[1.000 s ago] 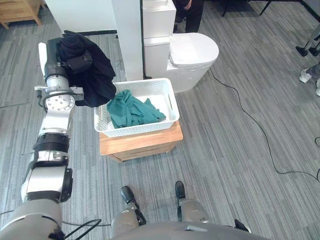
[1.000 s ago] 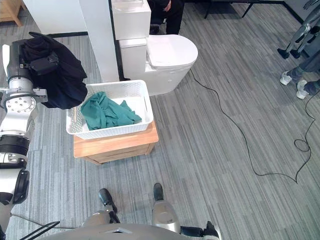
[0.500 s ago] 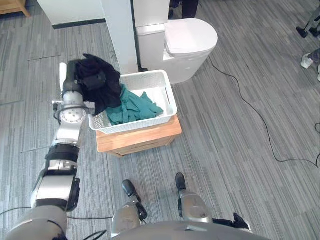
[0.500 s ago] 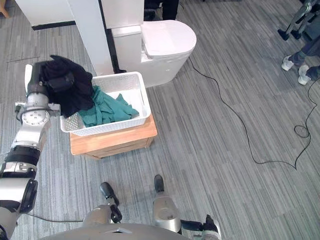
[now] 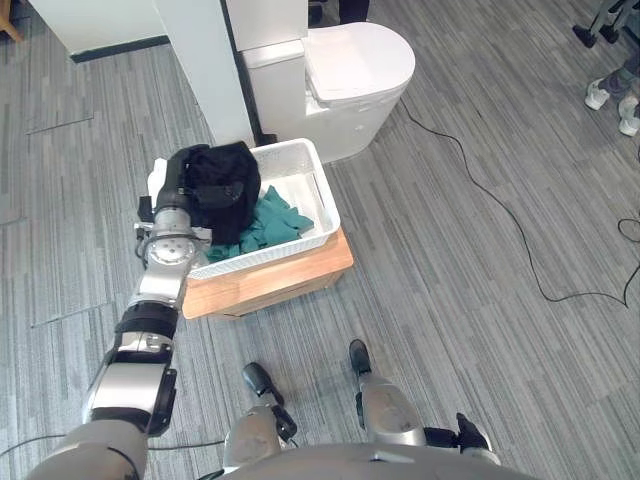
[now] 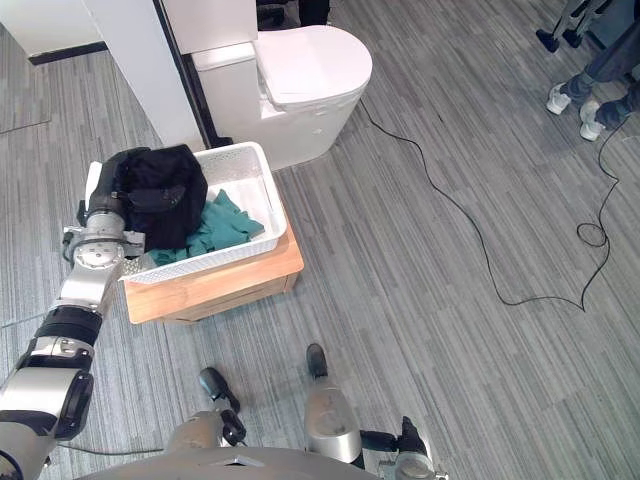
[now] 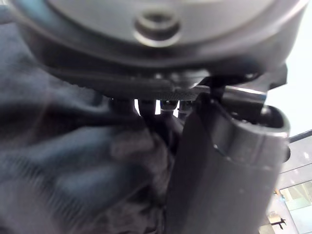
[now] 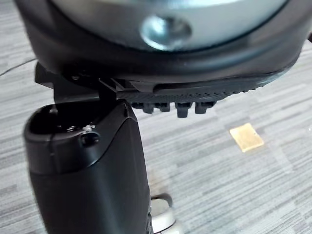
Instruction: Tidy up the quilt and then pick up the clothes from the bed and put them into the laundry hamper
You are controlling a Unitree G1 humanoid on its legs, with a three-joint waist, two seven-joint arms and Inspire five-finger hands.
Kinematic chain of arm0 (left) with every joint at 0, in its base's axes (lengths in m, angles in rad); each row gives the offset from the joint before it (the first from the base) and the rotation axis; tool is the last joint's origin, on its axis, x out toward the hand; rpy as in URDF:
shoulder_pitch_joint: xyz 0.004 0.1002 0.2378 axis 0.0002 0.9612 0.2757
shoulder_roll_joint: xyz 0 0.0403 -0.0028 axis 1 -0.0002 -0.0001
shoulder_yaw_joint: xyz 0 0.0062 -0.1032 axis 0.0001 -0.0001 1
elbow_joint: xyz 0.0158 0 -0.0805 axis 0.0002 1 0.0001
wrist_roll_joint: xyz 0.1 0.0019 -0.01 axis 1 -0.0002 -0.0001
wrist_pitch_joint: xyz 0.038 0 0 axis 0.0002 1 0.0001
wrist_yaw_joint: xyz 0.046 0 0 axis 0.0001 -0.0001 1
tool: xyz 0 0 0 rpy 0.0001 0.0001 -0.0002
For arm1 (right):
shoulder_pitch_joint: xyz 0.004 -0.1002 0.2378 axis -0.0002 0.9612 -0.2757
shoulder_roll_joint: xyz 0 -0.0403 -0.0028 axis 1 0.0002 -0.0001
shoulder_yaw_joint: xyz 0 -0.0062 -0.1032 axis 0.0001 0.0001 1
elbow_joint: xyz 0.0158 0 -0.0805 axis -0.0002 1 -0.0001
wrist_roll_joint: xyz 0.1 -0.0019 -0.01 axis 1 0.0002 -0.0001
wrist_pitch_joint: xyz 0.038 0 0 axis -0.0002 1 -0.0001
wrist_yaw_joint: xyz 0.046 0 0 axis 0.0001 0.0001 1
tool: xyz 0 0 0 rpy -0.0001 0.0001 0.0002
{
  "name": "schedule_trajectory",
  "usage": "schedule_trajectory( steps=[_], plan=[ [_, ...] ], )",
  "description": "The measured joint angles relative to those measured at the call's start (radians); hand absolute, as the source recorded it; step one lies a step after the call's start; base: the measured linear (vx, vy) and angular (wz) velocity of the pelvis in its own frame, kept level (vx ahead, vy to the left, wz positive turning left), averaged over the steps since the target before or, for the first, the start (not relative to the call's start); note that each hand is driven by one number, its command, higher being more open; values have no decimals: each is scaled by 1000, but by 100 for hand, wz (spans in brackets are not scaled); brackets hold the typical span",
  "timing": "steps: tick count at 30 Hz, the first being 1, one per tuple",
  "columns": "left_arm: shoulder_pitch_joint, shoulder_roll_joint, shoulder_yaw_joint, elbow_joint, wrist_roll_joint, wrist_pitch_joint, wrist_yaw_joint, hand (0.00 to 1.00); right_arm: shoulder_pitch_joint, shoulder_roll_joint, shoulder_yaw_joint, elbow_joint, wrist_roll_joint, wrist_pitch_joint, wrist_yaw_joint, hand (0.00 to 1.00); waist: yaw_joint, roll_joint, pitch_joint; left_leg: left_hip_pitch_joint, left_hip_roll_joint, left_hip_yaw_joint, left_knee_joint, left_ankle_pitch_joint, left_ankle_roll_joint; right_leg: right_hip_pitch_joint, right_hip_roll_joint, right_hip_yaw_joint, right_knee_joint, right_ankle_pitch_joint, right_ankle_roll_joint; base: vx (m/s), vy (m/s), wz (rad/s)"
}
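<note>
Counting the scene gives one white laundry hamper on one low wooden stand, and two garments, a black garment and a green garment. One white toilet stands behind, and a person's two shoes show at the far right. A second ago the left hand held the black garment up in the air, off the hamper's left side and clear of the green one. The camera has shifted since, but the cloth has also come down against the hamper. Now the black garment sits bunched in the hamper's left end, lying over part of the green garment, which spreads across the middle. The left hand is at that end, its fingers curled into the black cloth, gripping it. The right hand hangs over bare grey floor, thumb straight, slack and empty.
</note>
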Motion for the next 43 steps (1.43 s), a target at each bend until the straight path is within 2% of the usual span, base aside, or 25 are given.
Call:
schedule_trajectory(
  steps=[3,7,12,17,22,25,29,32,33,35,38,40,41,43],
  plan=[
    [13,-18,-1,-79,-1,1,-1,100,3,0,14,-5,6,0,0,100,-2,10,5,1,10,-4,0,-2,-6,0,3,-4,4,0,0,-51,-21,3],
    [35,-44,-5,-313,-54,-15,10,100,13,0,39,-4,46,0,0,100,-1,13,3,-1,10,-43,0,10,-8,24,6,-46,1,-8,-10,-18,-12,24],
    [51,-52,-13,-421,-86,-44,28,100,14,-4,44,11,46,1,3,100,2,19,-2,-1,9,-74,0,26,1,47,6,-76,-4,-7,-8,23,-9,20],
    [99,-108,-14,-524,-88,-49,38,100,18,-4,43,40,69,3,6,100,18,26,-16,1,9,-98,0,31,2,68,8,-100,-14,-7,-8,13,-6,13],
    [242,-171,-12,-576,-206,-95,7,100,40,-6,24,56,85,6,22,100,28,33,-42,27,8,-114,0,31,2,104,9,-120,-14,-16,-14,7,-7,10],
    [455,-239,-12,-605,-310,-99,-59,100,49,-9,25,55,84,19,23,100,37,36,-57,41,10,-124,0,22,-7,119,10,-133,-10,-34,-20,-36,1,12],
    [708,-296,-39,-549,-366,-81,-127,100,63,-7,38,49,84,36,24,100,72,28,-73,40,12,-120,0,17,-3,119,10,-139,-10,-45,-15,-8,1,5],
    [858,-311,-55,-450,-428,-37,-157,100,102,3,105,-48,86,51,-5,100,89,9,-93,50,14,-97,0,9,-1,121,8,-127,-10,-48,-14,46,-2,-8],
    [860,-312,-54,-447,-429,-36,-157,100,103,3,106,-51,86,51,-5,100,89,8,-93,51,14,-96,0,8,-1,121,8,-127,-10,-48,-14,58,-4,-39],
    [984,-340,-28,-353,-420,15,-168,100,138,44,166,-255,151,48,-44,100,94,-25,-130,78,28,-16,0,-8,-12,113,5,-101,-8,-34,-6,80,2,-73],
    [988,-369,-8,-218,-340,47,-186,100,144,93,228,-399,205,17,-58,100,100,-38,-165,103,43,21,0,-19,-20,115,6,-101,-1,-23,2,54,-8,-42],
    [936,-373,31,-138,-285,39,-197,100,124,116,257,-439,236,0,-65,100,116,-32,-167,133,49,27,0,-16,-28,139,10,-103,2,-34,-14,26,-18,-2],
    [897,-376,56,-54,-260,36,-194,100,105,124,279,-439,243,-3,-70,100,120,-16,-177,149,51,29,0,-19,-34,148,12,-106,2,-40,-21,0,0,0],
    [844,-386,102,88,-229,34,-184,100,83,126,303,-435,264,-11,-69,100,128,-5,-191,171,50,37,0,-25,-40,164,11,-106,2,-50,-26,19,-4,-7]
  ],
)
